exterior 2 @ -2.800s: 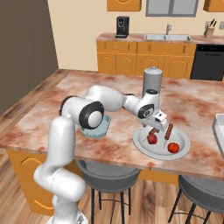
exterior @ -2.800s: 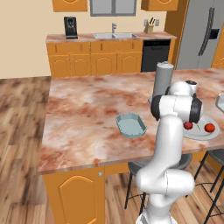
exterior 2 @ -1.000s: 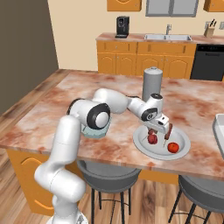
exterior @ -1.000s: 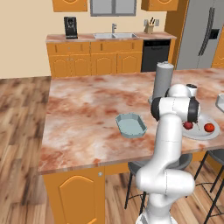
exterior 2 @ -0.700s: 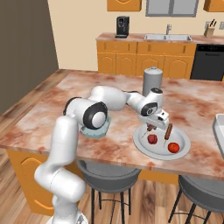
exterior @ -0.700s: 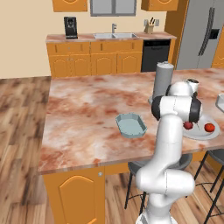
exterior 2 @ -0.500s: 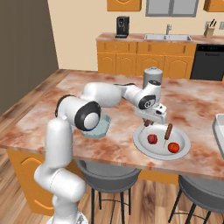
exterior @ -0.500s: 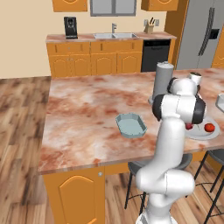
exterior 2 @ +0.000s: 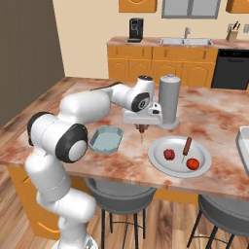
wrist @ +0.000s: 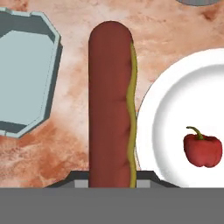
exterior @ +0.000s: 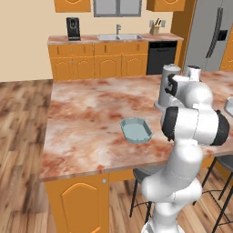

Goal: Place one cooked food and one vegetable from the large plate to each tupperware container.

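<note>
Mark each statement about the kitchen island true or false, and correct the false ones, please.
1. The tool holds a sausage. True.
2. Two sausages lie on the plate. False: one sausage lies there, with two red vegetables.
3. The blue tub has food in it. False: it is empty.
4. The held sausage hangs over the counter, between the blue tub and the plate. True.
5. The grey cylinder lies on its side. False: it stands upright.

- Even, bright rendered light fills the kitchen, with no glare.
- Soft, faint shadows sit beneath objects.
- Base views are slightly soft; the hand view is crisp.
</note>
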